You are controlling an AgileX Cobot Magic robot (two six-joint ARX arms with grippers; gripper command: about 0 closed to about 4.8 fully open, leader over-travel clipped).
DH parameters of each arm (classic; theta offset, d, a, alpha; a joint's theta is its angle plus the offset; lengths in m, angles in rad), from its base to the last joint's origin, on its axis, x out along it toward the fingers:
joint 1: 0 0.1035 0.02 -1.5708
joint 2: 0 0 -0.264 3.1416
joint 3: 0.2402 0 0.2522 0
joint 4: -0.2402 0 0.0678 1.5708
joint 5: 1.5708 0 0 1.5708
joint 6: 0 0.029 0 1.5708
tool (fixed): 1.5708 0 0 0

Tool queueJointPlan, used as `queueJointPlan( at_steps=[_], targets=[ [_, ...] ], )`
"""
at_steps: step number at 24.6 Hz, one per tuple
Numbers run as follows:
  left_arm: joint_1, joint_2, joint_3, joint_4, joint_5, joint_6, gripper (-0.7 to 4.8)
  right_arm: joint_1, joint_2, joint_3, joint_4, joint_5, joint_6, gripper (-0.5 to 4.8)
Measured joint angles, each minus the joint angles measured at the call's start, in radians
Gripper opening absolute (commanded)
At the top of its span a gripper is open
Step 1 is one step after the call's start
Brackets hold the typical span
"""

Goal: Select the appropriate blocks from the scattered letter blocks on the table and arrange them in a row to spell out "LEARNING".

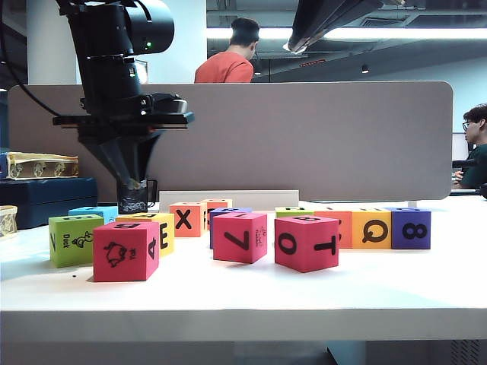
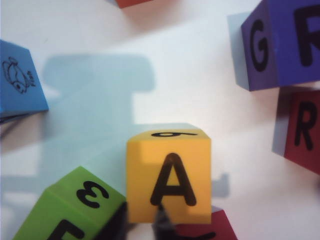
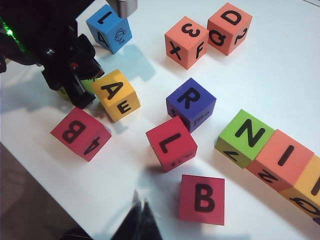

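Note:
Letter blocks lie scattered on the white table. My left gripper hangs point-down just over the near edge of a yellow A/E block. Its fingertips stand a narrow gap apart with nothing held. A green block sits beside it. A red L block, purple R block, green N block and orange I block lie further off. My right gripper is shut and empty, above bare table beside a red B block.
A red B/4 block, blue L/A block and two orange blocks lie around. A black mug stands behind the left gripper. A grey-brown partition closes the back. Boxes sit far left.

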Motion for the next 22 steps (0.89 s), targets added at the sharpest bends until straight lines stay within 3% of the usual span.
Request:
queueJointPlan(
  at_steps=[3,6,13,16,22],
  targets=[
    [0.000,0.000,0.000,0.000,0.000,-0.014,2.71,0.000,0.000,0.000,0.000,0.000,0.000,-0.02],
    [0.000,0.000,0.000,0.000,0.000,-0.027,3.53,0.000,0.000,0.000,0.000,0.000,0.000,-0.02],
    [-0.001,0.002,0.000,0.047,0.080,-0.047,3.56,0.001,0.000,0.000,0.000,0.000,0.000,-0.02],
    [-0.001,0.025,0.000,0.055,0.085,-0.047,4.09,0.003,0.000,0.000,0.000,0.000,0.000,-0.02],
    [-0.001,0.077,0.000,0.043,0.085,-0.047,4.03,0.003,0.000,0.000,-0.010,-0.001,0.000,-0.02]
  ],
)
